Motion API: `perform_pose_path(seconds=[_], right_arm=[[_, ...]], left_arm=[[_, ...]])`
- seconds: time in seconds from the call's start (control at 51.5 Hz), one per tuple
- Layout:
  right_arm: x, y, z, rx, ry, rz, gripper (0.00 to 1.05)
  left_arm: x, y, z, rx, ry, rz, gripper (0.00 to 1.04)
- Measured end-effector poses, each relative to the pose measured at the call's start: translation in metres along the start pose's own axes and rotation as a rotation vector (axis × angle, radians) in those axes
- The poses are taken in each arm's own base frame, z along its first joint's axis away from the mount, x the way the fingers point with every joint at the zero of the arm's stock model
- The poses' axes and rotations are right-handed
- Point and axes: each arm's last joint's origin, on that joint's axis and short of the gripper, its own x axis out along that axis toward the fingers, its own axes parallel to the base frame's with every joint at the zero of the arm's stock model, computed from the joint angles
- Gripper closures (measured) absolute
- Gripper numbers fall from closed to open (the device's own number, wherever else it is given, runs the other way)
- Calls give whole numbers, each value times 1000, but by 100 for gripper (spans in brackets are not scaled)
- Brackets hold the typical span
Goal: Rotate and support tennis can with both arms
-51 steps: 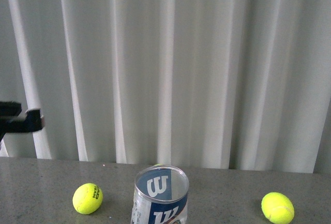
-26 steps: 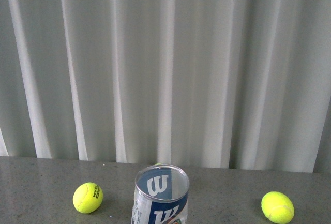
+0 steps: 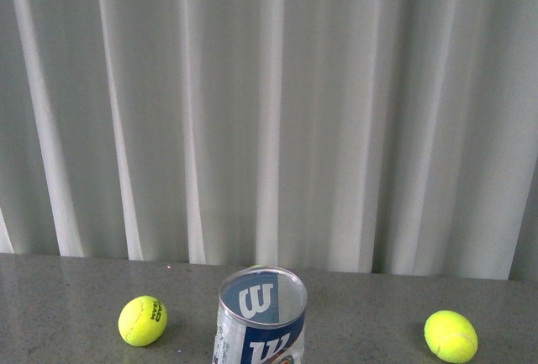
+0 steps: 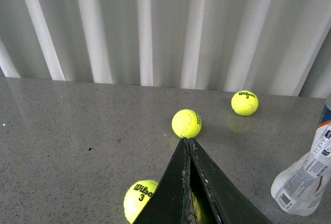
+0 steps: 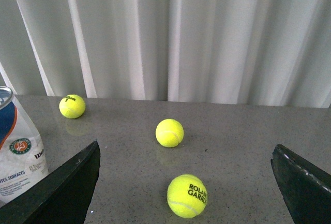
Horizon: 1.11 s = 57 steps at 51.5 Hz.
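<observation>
The tennis can stands upright at the bottom middle of the front view, clear with a silver rim and a blue "W" label. No arm shows in the front view. In the left wrist view the can's label edge shows apart from my left gripper, whose black fingers are pressed shut and empty above the table. In the right wrist view the can stands beside one finger of my right gripper, which is wide open and empty.
Yellow-green tennis balls lie on the grey table: one left and one right of the can. The left wrist view shows four balls; the right wrist view shows three. White curtains hang behind.
A black arm part at the left edge of the front view one second ago has left the view. The can and balls have not moved.
</observation>
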Motion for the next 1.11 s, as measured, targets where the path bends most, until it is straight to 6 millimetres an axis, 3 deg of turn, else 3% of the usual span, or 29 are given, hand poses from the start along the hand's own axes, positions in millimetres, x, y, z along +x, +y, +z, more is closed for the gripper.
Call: perform_pose_path(seconds=[1.107], right_arm=[[0, 0, 0, 0, 0, 0, 7]], left_arm=[[-38, 0, -5, 2, 1, -3, 101]])
